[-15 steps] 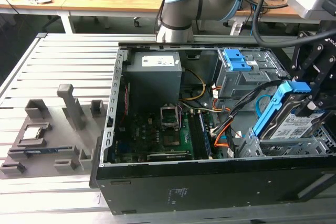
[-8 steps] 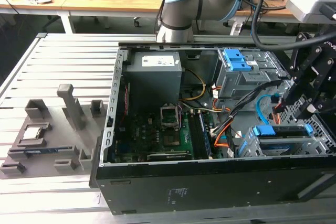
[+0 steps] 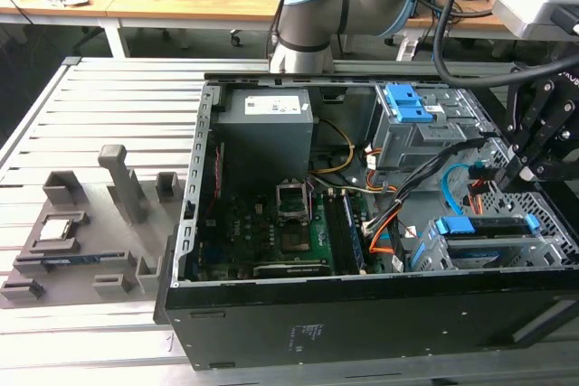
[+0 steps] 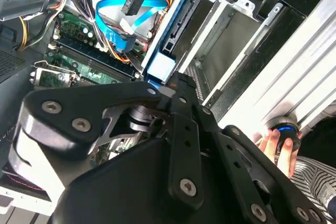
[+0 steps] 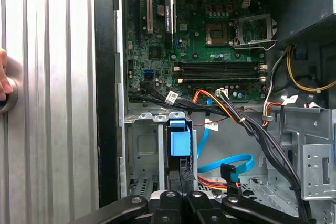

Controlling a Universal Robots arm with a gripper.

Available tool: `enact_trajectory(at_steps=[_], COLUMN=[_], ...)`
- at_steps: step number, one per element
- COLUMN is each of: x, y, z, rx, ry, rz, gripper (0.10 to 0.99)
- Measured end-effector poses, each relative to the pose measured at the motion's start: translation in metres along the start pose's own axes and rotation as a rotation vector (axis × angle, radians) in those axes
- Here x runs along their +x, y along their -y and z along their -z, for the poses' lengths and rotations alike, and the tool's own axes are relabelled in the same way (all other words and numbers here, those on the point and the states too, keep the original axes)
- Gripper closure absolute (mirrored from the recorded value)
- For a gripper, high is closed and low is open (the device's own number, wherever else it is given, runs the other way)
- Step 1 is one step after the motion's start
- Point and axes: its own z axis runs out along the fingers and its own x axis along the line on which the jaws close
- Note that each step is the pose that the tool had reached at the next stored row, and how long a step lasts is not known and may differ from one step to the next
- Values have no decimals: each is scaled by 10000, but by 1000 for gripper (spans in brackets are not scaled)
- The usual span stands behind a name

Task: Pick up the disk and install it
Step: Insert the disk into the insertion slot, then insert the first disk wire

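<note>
The gripper [image 3: 532,155] is appearing mostly as black linkage. In both wrist views its tip [image 4: 178,85] [image 5: 184,178] is ending right at the blue end of the disk [image 5: 178,142], so how far it is open, and whether it is gripping anything, cannot be told. The disk [image 4: 177,24] is showing edge-on in the second wrist view, with most of its body hidden by the walls of the drive cage [image 4: 231,30]. A person's hand [image 4: 272,142] is resting on a round button [image 4: 286,132] at the table's edge, and in the first wrist view the hand [image 5: 2,80] is being cut off by the picture's border. A bundle of black cables [image 5: 247,124] and a blue ribbon cable [image 5: 226,162] are running across the case just beside the cage. In the exterior view the open computer case [image 3: 271,332] is lying on a slatted metal table [image 3: 109,106], holding the motherboard [image 3: 262,232] and the drive cage [image 3: 543,250] at the exterior view's right, where the disk [image 3: 479,226] is sitting. Outside the case, at the exterior view's left, a grey fixture [image 3: 118,183] is holding a processor chip [image 3: 56,229] and a memory stick [image 3: 68,260].
</note>
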Motion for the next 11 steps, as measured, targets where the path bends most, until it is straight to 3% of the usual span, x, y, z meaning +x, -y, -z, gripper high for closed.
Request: enact_trajectory(at_steps=[11], x=[0], y=[0], z=[-2], rx=[0], ry=[0], rz=[0], gripper=[980])
